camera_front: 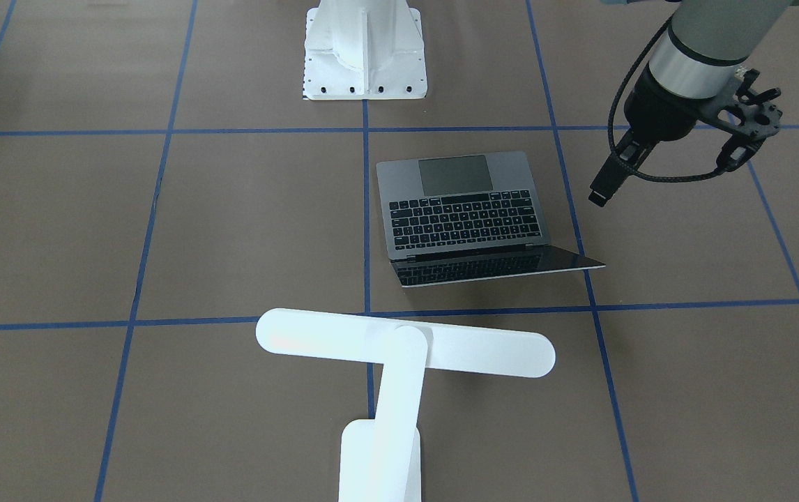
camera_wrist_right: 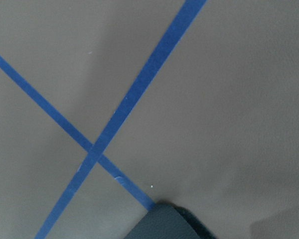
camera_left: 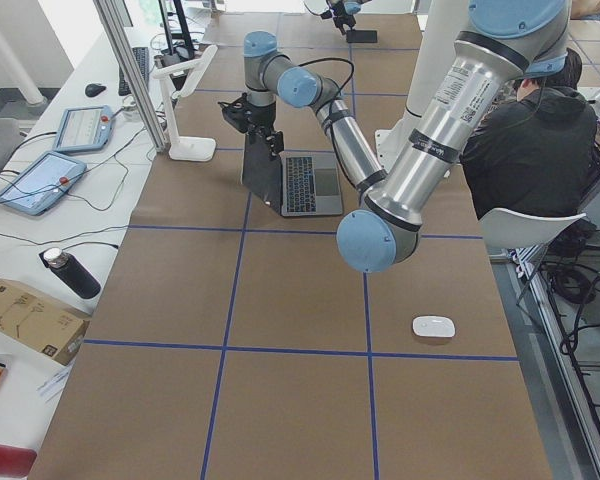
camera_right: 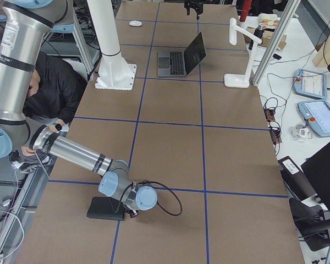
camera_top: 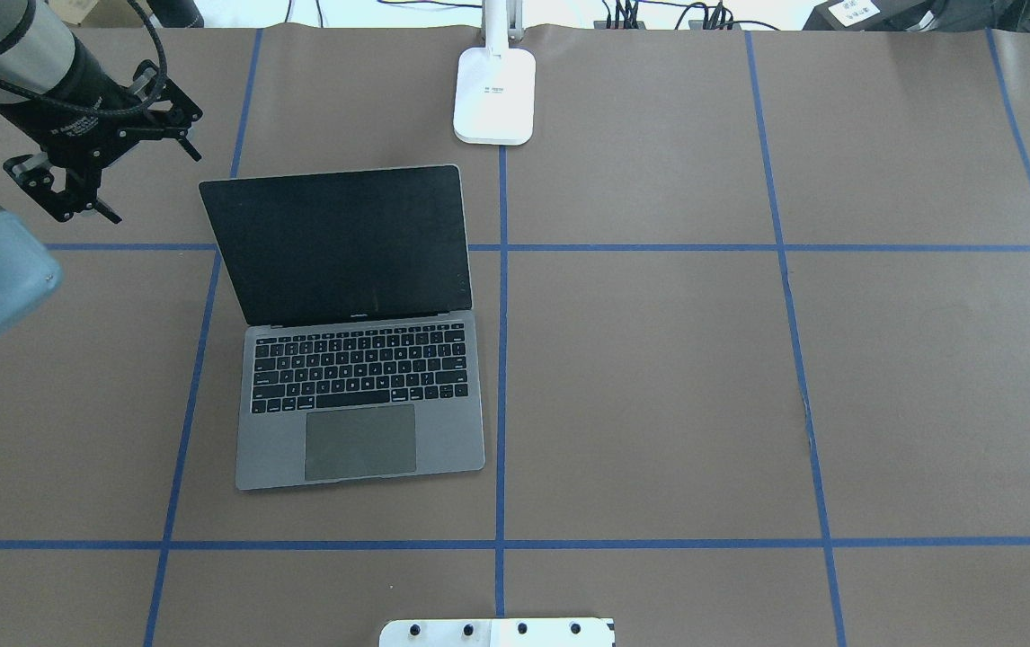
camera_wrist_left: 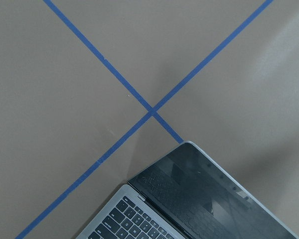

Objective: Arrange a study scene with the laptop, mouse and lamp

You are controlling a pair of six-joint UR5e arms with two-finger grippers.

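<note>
The laptop [camera_top: 353,359] stands open left of the table's middle, with its dark screen toward the far edge. Behind it the white lamp [camera_front: 406,348] stands upright, its base [camera_top: 494,94] at the far edge. My left gripper [camera_top: 155,187] hovers open and empty above the table beside the screen's left edge, also visible from the front [camera_front: 671,171]. The white mouse [camera_left: 433,326] lies far off at the table's left end. My right gripper [camera_right: 127,211] is low at the right end beside a black mat [camera_right: 105,210]; I cannot tell its state.
The white robot pedestal [camera_front: 364,56] is bolted at the near middle edge. Blue tape lines grid the brown table cover. A person in black [camera_left: 530,130] sits beside the table near the robot. Tablets and cables lie on the side bench [camera_left: 40,180].
</note>
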